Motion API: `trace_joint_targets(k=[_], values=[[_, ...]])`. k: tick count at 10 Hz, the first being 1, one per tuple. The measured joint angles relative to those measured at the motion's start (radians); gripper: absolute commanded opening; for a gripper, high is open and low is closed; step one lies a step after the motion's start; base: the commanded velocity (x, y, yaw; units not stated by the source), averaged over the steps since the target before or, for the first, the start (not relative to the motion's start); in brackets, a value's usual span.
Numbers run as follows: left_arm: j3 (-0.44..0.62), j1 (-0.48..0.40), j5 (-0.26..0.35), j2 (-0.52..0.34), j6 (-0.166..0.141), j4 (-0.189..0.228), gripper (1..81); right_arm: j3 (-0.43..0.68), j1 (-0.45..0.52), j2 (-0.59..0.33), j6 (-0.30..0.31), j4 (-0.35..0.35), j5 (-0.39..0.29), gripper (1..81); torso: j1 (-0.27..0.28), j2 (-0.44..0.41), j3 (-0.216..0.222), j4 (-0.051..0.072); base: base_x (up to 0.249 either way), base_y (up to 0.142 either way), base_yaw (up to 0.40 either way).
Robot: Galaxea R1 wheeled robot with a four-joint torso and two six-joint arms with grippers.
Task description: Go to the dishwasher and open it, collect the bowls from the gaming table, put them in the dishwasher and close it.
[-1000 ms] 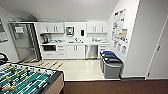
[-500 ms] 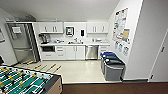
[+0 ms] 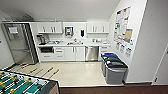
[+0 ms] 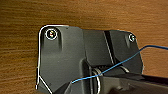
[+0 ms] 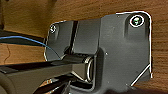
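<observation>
While head camera is looking into kitchenette from doorway: dishwasher [image 3: 91,53] sitting shut under white tabletop [image 3: 72,45] at far wall, right of white cabinet doors. Steel refrigerator [image 3: 20,43] standing at left. Table-football table [image 3: 25,85] showing at near left corner, green field, rods with yellow handles projecting over pale floor [image 3: 75,73]. Lidded waste bins [image 3: 113,68] lining right wall. Wrist cameras facing wood-grain surface [image 4: 22,15]; state of both tools: cannot tell.
</observation>
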Motion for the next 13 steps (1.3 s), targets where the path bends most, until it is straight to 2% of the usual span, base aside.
trace_joint_targets(k=[13], values=[[-0.022,0.000,-0.007,0.006,0.000,0.000,81.1,0.000,0.000,0.003,0.000,0.000,0.000,81.1,0.000,0.000,0.000,0.000,0.229,0.000,0.000]])
